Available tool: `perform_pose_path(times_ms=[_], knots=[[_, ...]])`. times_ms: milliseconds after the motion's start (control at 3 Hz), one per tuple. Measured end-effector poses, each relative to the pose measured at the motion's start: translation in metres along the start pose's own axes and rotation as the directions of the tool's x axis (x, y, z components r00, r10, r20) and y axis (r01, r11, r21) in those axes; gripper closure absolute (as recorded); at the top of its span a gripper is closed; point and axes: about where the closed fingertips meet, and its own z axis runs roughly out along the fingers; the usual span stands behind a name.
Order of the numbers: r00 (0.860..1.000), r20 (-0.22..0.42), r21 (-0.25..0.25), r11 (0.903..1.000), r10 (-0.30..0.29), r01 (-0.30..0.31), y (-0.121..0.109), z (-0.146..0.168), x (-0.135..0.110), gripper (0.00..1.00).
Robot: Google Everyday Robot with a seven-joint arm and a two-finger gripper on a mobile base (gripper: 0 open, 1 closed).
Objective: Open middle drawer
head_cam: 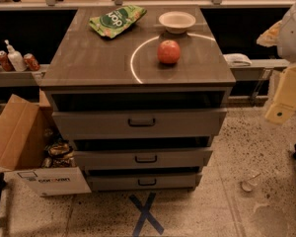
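The middle drawer (187, 158) shows only a narrow dark gap above its front, so it is judged barely open and the pull is still to do. The gripper (286, 95) hangs at the right, well apart from the handle (146, 158); it is open. Count: three drawers, and on the worktop (89, 58) one apple (168, 52), one bowl (177, 21) and one bag (117, 19).

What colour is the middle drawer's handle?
The handle is dark, nearly black, on the middle drawer; camera view. The gripper is far right.

Carrying on the cabinet top (89, 58) an apple (168, 52) before a bowl (177, 21), a bag (117, 19) left of the bowl; stacking the middle drawer (108, 159) between upper drawer (89, 124) and lower drawer (113, 182); standing right of a cardboard box (17, 142), well left of the gripper (281, 107).
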Motion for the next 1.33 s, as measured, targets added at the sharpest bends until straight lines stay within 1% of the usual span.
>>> perform_pose_path(times_ms=[333,667,1000,1333], knots=[[1.000,0.008,0.010,0.9999,-0.005,0.005,-0.001,-0.001,0.000,0.00],[0.996,0.085,-0.017,0.9997,-0.017,0.018,0.006,0.033,0.001,0.00],[0.970,0.244,-0.081,0.9957,-0.026,0.047,0.035,0.104,0.000,0.00],[0.926,0.378,-0.159,0.9865,0.022,0.041,0.066,0.179,-0.008,0.00]])
